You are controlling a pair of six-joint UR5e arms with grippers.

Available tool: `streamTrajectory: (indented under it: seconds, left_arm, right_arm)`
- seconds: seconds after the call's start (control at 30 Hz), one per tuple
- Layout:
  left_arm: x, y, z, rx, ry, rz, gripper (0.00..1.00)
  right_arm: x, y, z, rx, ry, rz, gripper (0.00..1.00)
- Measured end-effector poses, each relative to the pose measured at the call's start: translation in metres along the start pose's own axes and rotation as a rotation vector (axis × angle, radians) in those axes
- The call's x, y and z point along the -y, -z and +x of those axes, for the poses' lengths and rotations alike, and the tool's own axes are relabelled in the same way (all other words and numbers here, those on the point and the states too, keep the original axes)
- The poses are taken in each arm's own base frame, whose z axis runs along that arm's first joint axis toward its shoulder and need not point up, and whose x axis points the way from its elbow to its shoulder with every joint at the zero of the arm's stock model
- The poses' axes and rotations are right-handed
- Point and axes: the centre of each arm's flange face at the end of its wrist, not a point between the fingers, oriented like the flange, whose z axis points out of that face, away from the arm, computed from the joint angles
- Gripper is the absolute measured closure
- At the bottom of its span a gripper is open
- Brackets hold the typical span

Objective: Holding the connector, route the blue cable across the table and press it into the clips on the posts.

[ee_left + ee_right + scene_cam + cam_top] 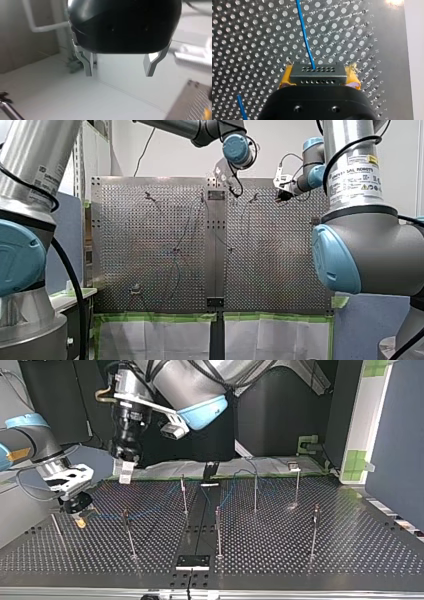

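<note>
Right jaws around connector [317,73], posts [129,532] nearby.

The connector [316,75] sits in my right gripper [319,79], the cable [305,37] running ahead over the table [249,32]

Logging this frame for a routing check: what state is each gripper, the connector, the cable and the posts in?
Left gripper: open, empty.
Right gripper: shut on the connector.
Connector: clamped between yellow pads.
Blue cable: attached to connector, running off over the table.
Posts: upright.
</note>
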Motion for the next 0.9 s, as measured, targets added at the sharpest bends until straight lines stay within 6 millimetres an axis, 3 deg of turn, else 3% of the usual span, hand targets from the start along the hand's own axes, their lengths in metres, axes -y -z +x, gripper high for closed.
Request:
streamTrajectory:
  seconds: [0.17,0.3,0.63,0.9]
  left_arm:
    - [0.018,0.028,-0.004,-0.007,0.081,0.062,0.0]
    - [0.02,0.041,0.005,-0.018,0.125,0.086,0.0]
    - [-0.006,0.048,0.031,-0.012,0.19,0.065,0.0]
    - [-0.044,0.049,0.08,-0.041,0.159,0.03,0.0]
  right_arm:
    - [0.002,0.0,0.0,0.001,0.001,0.002,1.0]
    - [0.004,-0.001,-0.001,0.002,0.002,0.006,1.0]
    - [0.006,-0.001,-0.002,0.004,0.001,0.008,1.0]
    - [0.007,-0.001,-0.002,0.004,0.002,0.01,1.0]
